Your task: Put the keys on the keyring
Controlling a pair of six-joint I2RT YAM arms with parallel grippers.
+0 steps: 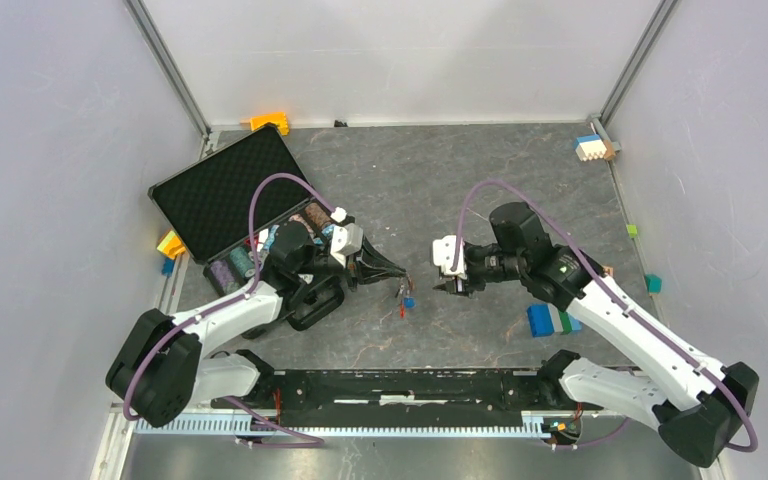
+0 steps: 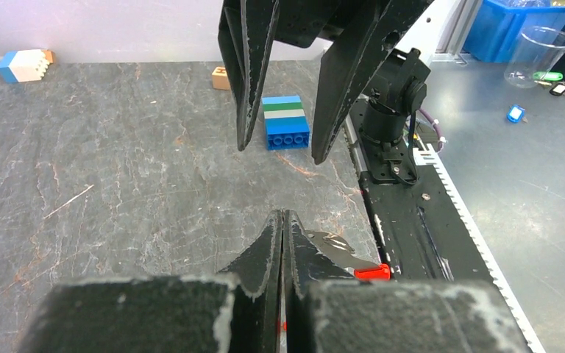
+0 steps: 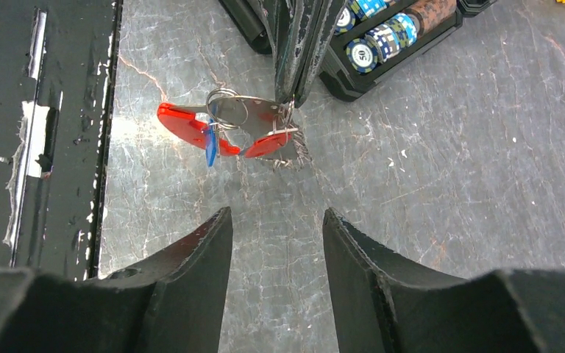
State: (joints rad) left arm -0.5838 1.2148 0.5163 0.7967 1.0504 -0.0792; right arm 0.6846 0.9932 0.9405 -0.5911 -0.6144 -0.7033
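left claw (image 3: 292,90): clamped tight on the keyring's silvery strap, holding it up off the tabletop (image 3: 427,191).
keyring (image 3: 257,118): hangs right at my left tips, with the long red clip (image 3: 180,121) poking toward the near edge and the small ring (image 3: 224,107) in between.
blue-headed key (image 3: 211,147): dangling at the ring.
red-headed key (image 3: 268,143): just under the strap. I can't tell if it's properly threaded.
right claw (image 3: 276,235): fingers spread, holding nothing, aimed at the bundle but clear of it.
spot: about mid-tabletop, nearer the near edge, between both claws.
poker chip case (image 3: 382,44): behind the left claw.
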